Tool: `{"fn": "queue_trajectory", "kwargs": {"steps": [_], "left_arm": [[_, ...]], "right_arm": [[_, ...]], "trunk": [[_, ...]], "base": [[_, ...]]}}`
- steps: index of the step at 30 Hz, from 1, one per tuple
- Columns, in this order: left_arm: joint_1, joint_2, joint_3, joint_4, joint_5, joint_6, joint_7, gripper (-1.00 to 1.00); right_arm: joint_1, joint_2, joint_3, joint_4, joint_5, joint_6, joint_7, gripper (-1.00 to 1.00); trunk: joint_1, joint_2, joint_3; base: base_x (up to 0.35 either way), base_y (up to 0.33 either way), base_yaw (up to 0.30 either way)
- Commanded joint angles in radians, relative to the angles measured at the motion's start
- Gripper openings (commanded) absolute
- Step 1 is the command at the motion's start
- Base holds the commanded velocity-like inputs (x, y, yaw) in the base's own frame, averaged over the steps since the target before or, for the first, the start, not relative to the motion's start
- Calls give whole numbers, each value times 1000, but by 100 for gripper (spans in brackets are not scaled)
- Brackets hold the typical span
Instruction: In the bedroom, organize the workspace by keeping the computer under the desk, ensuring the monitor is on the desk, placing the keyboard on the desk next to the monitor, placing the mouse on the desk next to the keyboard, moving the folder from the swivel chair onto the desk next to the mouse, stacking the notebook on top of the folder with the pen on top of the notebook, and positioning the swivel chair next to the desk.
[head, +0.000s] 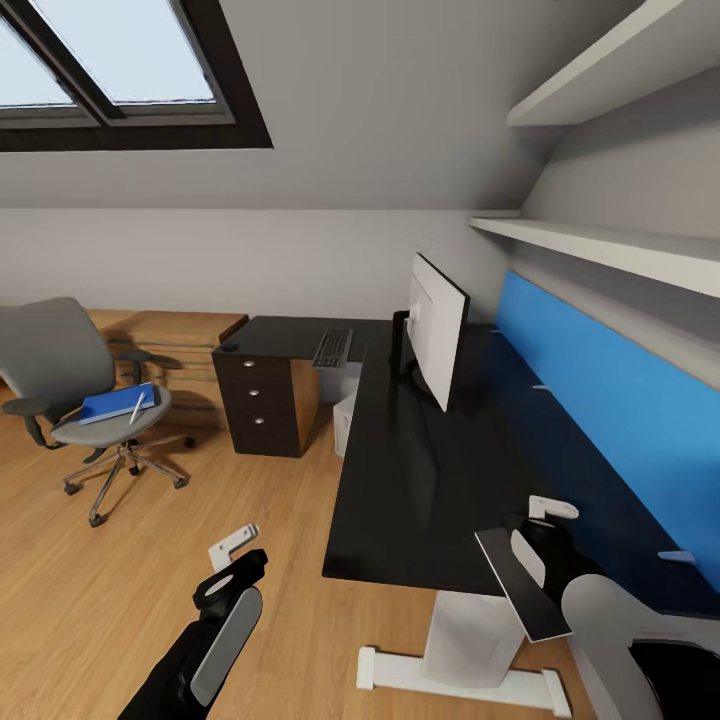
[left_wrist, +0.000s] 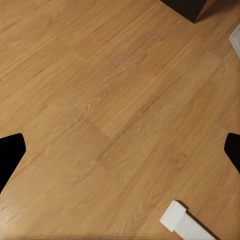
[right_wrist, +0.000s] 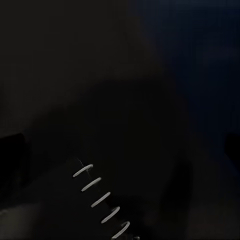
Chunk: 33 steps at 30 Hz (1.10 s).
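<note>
My right claw (head: 548, 535) hangs just above the near end of the black counter (head: 420, 490), open above the notebook (head: 520, 585) (its white spiral coils (right_wrist: 102, 200) show in my right wrist view). My left claw (head: 232, 565) hovers over the wooden floor (left_wrist: 110, 110), fingers apart and holding nothing. The monitor (head: 438, 328) stands on the counter, the keyboard (head: 333, 347) lies farther back on it. Well apart to the left, the swivel chair (head: 75, 380) carries the blue folder (head: 115, 403) with the pen (head: 137, 407) on top.
</note>
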Motion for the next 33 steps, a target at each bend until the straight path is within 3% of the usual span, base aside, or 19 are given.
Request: {"fn": "queue_trajectory", "kwargs": {"steps": [1, 26, 33], "left_arm": [[-1, 0, -1, -1, 4, 5, 6, 100], [-1, -1, -5, 6, 7, 5, 6, 100], [-1, -1, -5, 16, 6, 3, 5, 100]], "right_arm": [[0, 0, 1, -2, -4, 3, -3, 100], [0, 0, 1, -5, -4, -19, -5, 100], [2, 0, -3, -75, -5, -13, -8, 100]], "trunk": [[0, -1, -1], [0, -1, 31], [0, -1, 42]], "base": [[0, 0, 0], [0, 0, -61], [0, 0, -74]]}}
